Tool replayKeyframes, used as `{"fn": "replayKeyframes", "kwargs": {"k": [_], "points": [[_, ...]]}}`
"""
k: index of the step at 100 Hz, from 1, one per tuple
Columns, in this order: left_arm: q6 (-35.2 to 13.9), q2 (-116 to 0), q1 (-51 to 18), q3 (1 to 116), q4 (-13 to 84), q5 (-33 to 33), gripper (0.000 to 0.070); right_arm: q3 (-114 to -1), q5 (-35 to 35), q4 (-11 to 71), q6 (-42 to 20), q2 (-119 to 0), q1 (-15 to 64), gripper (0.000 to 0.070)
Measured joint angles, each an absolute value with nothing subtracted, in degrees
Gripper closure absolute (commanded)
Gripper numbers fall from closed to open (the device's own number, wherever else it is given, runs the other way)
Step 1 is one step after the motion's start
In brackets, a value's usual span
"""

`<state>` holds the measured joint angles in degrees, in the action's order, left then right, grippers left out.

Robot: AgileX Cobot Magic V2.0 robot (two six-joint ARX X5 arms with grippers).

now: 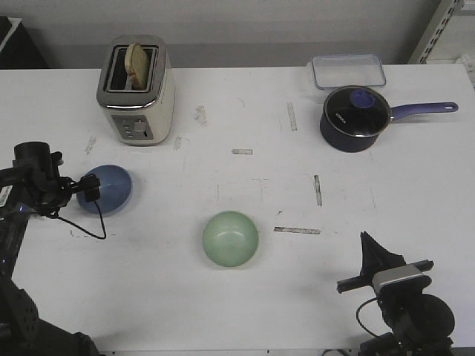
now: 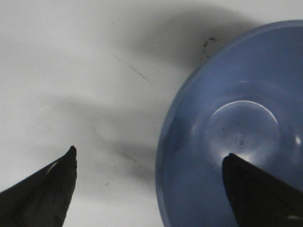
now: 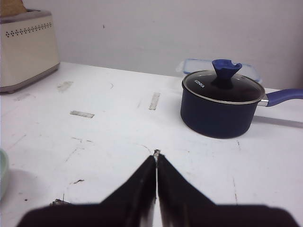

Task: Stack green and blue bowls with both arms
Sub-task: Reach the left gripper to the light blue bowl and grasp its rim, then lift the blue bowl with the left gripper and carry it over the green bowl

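Bowls are the matter: a small round smooth periwinkle-blue bowl [image 1: 107, 190] sits on the white worktop [image 1: 245, 111] at the left, and a pale mint-green round bowl [image 1: 230, 238] of the same size stands nearer the middle, on the near side, well apart from the blue one. Both lie open side up. The left hand [image 2: 151, 163] is at the blue bowl's left rim with its fingers spread wide; in the left wrist view one dark fingertip [image 2: 59, 182] is over bare worktop outside the bowl and the other is over the bowl's inside, so the rim lies between them, though contact cannot be told. The right hand [image 3: 156, 158] is at the near right corner, well apart from both bowls, its two fingers pressed together with nothing between them. At the far left stands a cream and chrome toaster [image 1: 136, 90] with a slice of bread [image 1: 136, 64] upright in a slot. At the far right are a dark navy saucepan with a glass lid and purple handle [image 1: 356, 117] and, just behind it, a clear plastic lidded box [image 1: 348, 71].
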<state>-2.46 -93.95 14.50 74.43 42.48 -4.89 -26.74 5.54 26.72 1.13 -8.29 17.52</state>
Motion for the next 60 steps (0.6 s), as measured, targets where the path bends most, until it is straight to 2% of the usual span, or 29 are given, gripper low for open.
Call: {"fn": "replayKeyframes", "kwargs": {"k": [3,7,22,33,60], "points": [[-2.46,-94.67,14.50,74.41,42.15,-4.89,0.0154,-26.74,5.54,26.72,1.15,-8.29,17.52,0.0700],[-2.46,-95.39,14.50,74.43,41.74,-4.89,0.0209,-26.74,5.52,26.72,1.15,-8.29,17.52,0.0700],[-2.92,-95.94,14.48,74.43,39.97,-4.89,0.0542,-26.74,5.52,26.72,1.15,-8.29,17.52,0.0700],[-3.75,-95.94,14.48,74.43,39.13,-4.89,0.0691,-26.74,5.54,26.72,1.15,-8.29,17.52,0.0700],[-4.01,-95.94,14.48,74.43,37.01,-4.93,0.0700,-26.74,5.54,26.72,1.15,-8.29,17.52,0.0700]]}}
